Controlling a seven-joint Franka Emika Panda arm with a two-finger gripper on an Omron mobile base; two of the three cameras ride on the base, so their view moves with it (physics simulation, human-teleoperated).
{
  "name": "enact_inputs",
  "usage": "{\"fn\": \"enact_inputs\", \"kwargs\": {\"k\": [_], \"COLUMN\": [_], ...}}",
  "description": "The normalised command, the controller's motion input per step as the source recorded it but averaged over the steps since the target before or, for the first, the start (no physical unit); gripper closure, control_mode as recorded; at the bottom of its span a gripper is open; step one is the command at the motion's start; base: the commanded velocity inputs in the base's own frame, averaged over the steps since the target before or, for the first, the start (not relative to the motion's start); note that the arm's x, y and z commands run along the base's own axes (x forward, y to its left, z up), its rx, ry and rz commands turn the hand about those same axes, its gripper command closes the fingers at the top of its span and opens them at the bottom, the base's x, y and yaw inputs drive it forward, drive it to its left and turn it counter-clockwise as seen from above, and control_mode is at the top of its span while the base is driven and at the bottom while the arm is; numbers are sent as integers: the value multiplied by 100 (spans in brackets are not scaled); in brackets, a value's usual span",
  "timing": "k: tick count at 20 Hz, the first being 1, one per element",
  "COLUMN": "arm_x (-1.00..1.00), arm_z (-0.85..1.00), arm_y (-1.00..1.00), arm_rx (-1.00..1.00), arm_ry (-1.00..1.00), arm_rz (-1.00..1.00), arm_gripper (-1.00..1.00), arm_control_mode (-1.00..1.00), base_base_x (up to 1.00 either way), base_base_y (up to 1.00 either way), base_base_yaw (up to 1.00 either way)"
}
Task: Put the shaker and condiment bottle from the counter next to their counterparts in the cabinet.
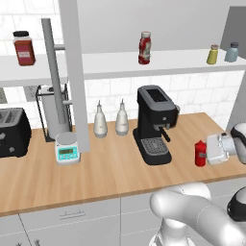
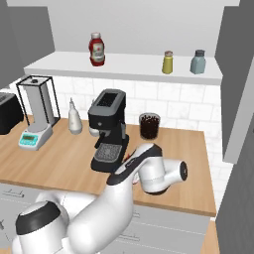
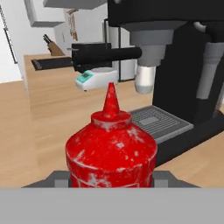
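- The condiment bottle [image 1: 200, 153] stands upright on the worktop [image 1: 96, 168], just right of the black coffee machine [image 1: 154, 124], nozzle pointing up.
- The gripper [image 1: 207, 153] sits at the bottle's side with its jaws on either side of the red body [image 3: 111, 153], apparently grasping it.
- The shaker [image 1: 213, 54] stands on the cabinet [image 1: 120, 65] shelf, just beside the pale blue shaker [image 1: 232, 52].
- The labelled red bottle [image 1: 144, 48] stands further left on that shelf.

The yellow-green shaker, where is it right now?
The shaker stands upright on the cabinet shelf's right end, beside the pale blue shaker, well right of the labelled red bottle.
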Motion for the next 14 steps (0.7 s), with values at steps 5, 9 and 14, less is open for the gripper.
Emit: {"fn": "enact_inputs", "kwargs": {"k": [5,9,14], "arm_x": [-38,-14,-10], "arm_z": [33,37,40], "arm_y": [12,39,45], "arm_rx": [-8,0,0], "arm_ry": [-5,-1,0], "arm_rz": [0,0,0], "arm_gripper": [100,100,100], "arm_control_mode": [-100,-100,-100], "base_base_x": [0,0,0], "base_base_y": [0,0,0], "base_base_yaw": [0,0,0]}}
